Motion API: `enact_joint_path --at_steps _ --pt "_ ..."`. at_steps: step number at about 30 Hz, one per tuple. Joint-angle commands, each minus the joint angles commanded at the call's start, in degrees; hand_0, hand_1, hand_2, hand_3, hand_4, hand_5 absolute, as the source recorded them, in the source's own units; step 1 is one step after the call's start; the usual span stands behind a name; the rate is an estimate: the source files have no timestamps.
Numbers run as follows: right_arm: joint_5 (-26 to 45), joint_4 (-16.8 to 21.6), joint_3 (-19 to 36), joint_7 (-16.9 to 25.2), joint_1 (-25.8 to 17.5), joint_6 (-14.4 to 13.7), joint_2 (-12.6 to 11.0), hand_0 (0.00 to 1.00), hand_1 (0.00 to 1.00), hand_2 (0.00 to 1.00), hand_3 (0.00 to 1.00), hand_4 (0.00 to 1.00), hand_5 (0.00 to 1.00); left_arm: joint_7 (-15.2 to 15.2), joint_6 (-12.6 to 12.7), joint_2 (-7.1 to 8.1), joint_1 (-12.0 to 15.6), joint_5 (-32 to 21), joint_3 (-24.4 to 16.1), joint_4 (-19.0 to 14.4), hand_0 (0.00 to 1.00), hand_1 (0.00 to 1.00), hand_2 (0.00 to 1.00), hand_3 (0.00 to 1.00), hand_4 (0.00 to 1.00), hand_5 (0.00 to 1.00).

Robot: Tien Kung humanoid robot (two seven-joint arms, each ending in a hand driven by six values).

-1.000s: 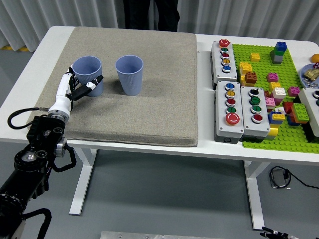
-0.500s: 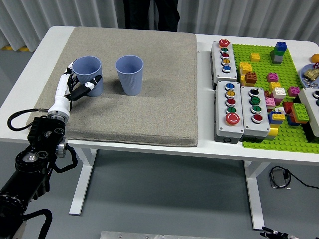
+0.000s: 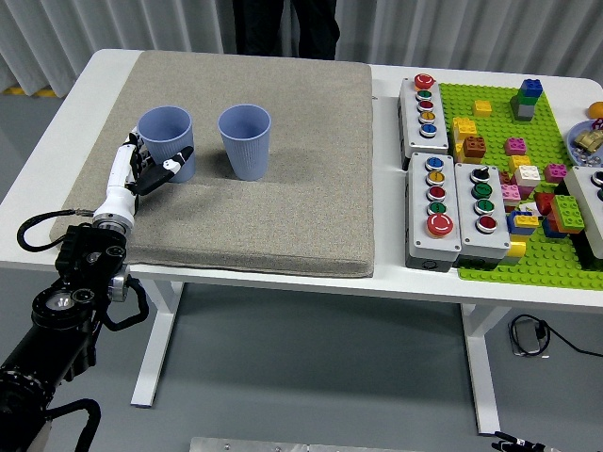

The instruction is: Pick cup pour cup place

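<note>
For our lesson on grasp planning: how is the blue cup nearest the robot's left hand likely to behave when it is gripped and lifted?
The left cup looks thin-walled and ribbed, so it is probably light and may flex under a hard squeeze. It is tall, narrowing to its base, and stands on a soft grey mat, so a sideways nudge from the left hand could tip it. The ribs should limit slipping.

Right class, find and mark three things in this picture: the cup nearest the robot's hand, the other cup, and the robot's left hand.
Left cup (image 3: 163, 128): head view, on its rim and upper wall.
Right cup (image 3: 246, 151): head view, on its front wall.
Left hand (image 3: 141, 169): head view, on the middle of the hand beside the left cup.
</note>
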Motion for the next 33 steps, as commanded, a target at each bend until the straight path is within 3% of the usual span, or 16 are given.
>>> enact_joint_path --at_steps 33 --pt "0.31 0.00 -0.10 0.05 0.46 -0.05 -0.03 0.661 0.649 0.664 0.633 0.488 0.131 -0.24 -0.68 -0.24 -0.75 -1.07 0.33 0.60 0.772 0.779 0.937 0.998 0.888 0.326"
